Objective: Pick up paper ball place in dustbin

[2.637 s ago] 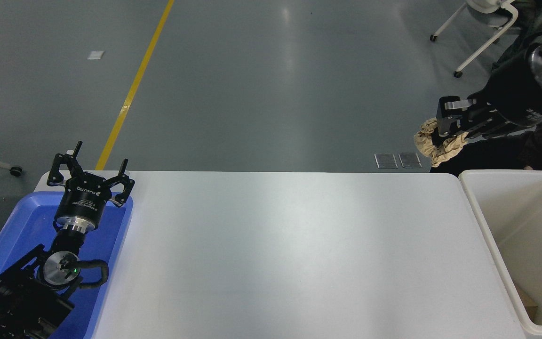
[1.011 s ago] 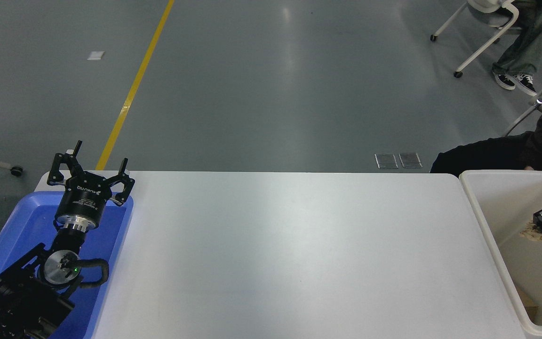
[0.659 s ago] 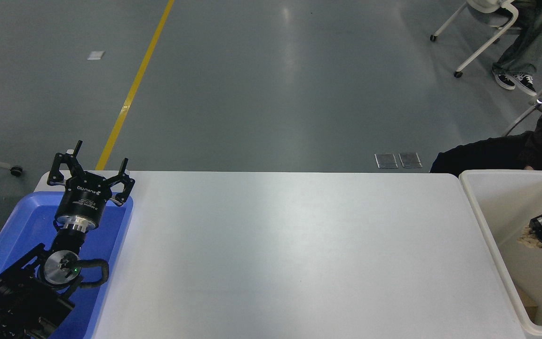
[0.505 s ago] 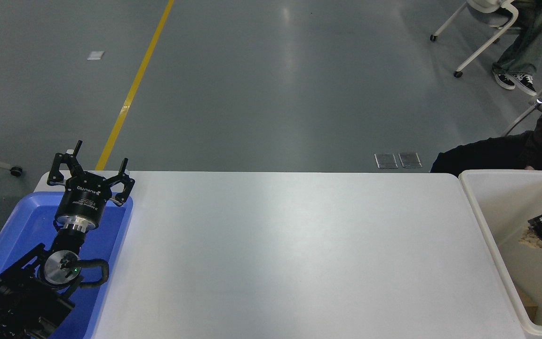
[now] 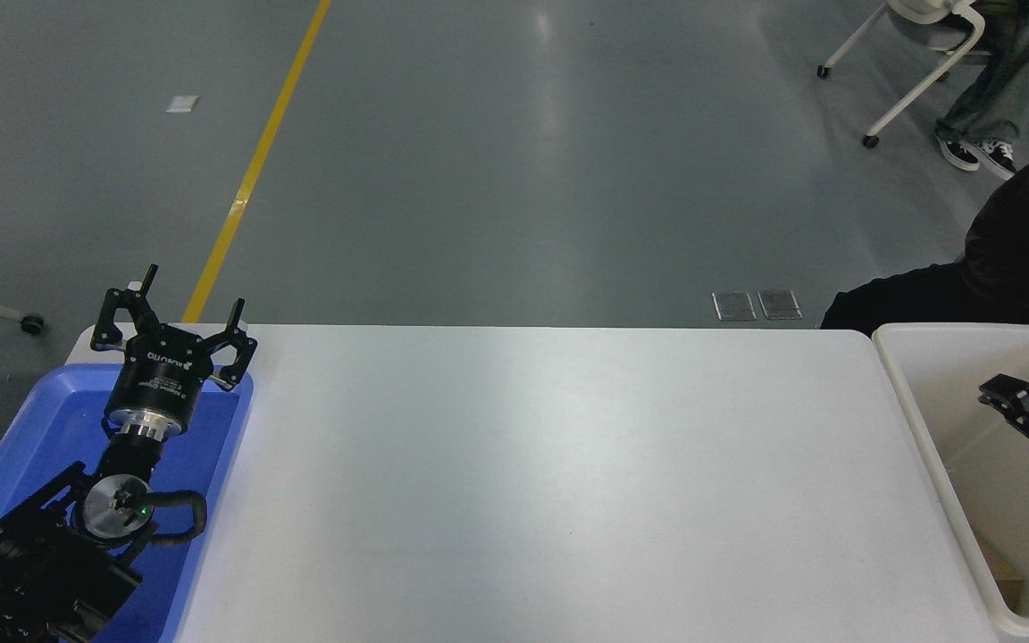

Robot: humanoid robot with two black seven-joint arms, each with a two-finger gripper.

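— Across the scene's centre, what shows?
— White table (image 5: 550,482); dustbin (image 5: 912,411) at 3 o'clock; blue tray (image 5: 32,420) at 8 o'clock.
— And the arms?
— Right gripper (image 5: 1006,397) hangs inside the dustbin, jaws' state unclear. Left gripper (image 5: 171,335) is parked over the tray, jaws spread, empty.
— The paper ball?
— Not visible.

Off-white dustbin (image 5: 912,420), blue tray (image 5: 211,482), white table (image 5: 523,482), yellow floor line (image 5: 255,161)

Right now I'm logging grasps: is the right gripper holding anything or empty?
Empty as far as visible: the right gripper sits over the dustbin with no paper showing at its fingers.
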